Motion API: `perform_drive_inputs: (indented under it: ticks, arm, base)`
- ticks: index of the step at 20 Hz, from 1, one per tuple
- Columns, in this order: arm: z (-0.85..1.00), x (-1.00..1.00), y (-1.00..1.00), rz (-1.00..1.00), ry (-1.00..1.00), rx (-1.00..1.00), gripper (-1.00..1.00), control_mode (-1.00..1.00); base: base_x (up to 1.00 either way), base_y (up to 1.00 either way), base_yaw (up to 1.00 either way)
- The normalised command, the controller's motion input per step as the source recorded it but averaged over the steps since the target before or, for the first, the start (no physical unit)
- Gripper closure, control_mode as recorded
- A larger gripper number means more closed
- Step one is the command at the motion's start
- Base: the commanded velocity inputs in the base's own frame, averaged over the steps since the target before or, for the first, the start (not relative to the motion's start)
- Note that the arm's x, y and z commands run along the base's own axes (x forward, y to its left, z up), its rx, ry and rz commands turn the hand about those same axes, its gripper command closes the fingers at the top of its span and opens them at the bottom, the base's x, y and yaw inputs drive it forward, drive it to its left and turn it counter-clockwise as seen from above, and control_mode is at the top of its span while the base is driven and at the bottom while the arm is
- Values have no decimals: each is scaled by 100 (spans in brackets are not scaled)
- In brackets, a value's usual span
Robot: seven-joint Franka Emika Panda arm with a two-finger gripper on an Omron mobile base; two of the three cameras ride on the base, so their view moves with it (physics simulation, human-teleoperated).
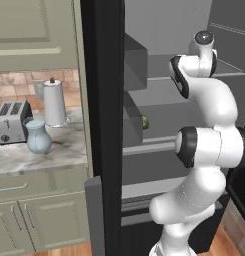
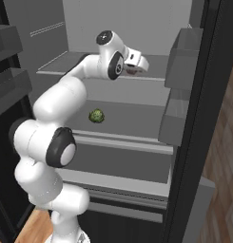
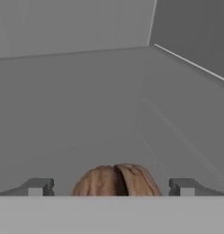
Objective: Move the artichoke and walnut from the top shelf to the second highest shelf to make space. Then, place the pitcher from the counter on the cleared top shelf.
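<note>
Between my gripper's (image 3: 112, 186) two fingertips lies the brown wrinkled walnut (image 3: 116, 181), with a gap on each side; the gripper is open. It lies on the top shelf (image 2: 58, 65) inside the fridge, where my hand (image 2: 138, 65) reaches in low over the plate. The green scaly artichoke (image 2: 96, 116) rests on the second highest shelf (image 2: 132, 121), a little left of its middle, and it also peeks past the door bin as the artichoke (image 1: 145, 122). The pale blue pitcher (image 1: 38, 136) stands on the marbled counter (image 1: 64, 149).
A silver toaster (image 1: 11, 121) and a white paper-towel roll (image 1: 55, 102) stand behind the pitcher. The open fridge door (image 1: 105, 125) carries grey bins (image 2: 182, 52) that jut beside the shelves. Another shelf (image 2: 122, 163) lies below.
</note>
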Motion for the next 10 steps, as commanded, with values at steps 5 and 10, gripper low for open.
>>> perform_drive_inputs:
  ticks: [5,10]
  arm:
    - [-9,24,-9,0,2,0,-100,-100]
    - [-20,10,-3,0,5,0,100,-100]
  base:
    - [0,0,0]
    - [0,0,0]
